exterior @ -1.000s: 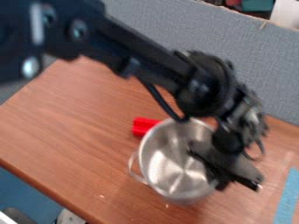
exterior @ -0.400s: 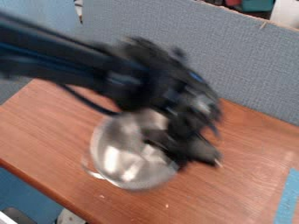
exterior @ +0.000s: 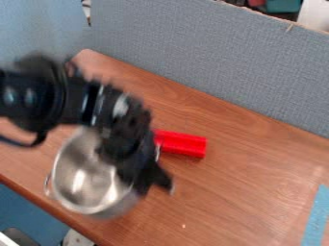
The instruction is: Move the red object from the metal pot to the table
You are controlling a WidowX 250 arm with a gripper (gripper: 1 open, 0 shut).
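In the camera view we see the red bar [exterior: 182,145] lying flat on the table [exterior: 257,183], right of centre and apart from the pot [exterior: 88,181], so we judge the move done. The gripper [exterior: 145,171] hangs blurred over the pot's right rim at lower left, jaws drawn narrow and, as far as we can tell, gripping that rim. The pot sits close to the table's near edge (little margin there). Open wood lies to the right and toward the upper wall.
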